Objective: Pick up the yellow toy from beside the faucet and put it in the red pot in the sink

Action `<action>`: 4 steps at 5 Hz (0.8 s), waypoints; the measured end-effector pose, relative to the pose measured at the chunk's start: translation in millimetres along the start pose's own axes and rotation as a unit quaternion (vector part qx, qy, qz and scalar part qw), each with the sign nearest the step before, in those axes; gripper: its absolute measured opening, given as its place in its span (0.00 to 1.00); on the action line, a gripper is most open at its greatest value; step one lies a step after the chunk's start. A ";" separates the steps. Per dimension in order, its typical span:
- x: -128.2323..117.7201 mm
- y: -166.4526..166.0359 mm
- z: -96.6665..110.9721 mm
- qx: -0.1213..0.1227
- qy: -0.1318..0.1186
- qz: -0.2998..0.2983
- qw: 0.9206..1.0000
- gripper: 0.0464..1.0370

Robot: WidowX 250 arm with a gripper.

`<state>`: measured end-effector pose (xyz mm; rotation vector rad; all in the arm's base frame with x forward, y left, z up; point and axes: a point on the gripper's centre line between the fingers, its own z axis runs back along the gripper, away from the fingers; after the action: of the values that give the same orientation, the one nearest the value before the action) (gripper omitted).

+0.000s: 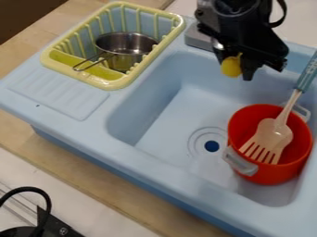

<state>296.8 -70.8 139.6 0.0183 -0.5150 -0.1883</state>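
Note:
The black gripper hangs over the back part of the blue sink, at the upper right of the view. It is shut on a small, rounded yellow object, held above the basin. Lower right in the basin stands a red pot with grey handles. A spatula with a pale slotted head and a blue handle leans inside the pot, its handle rising toward the right edge.
At the upper left, a yellow drying rack holds a small metal pot with a wire handle. A ridged drainboard lies in front of the rack. A black cable curls at the lower left.

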 end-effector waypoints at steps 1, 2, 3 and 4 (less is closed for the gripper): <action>-14.1 -1.7 10.8 0.002 -0.001 0.001 1.000 0.34; -28.7 -14.5 20.1 0.001 -0.004 -0.018 1.000 0.34; -41.9 -28.7 23.8 -0.003 -0.008 -0.018 1.000 0.34; -43.6 -48.0 24.6 -0.025 -0.020 0.013 0.999 0.34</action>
<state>239.1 -109.2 136.6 -0.0413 -0.5500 -0.1767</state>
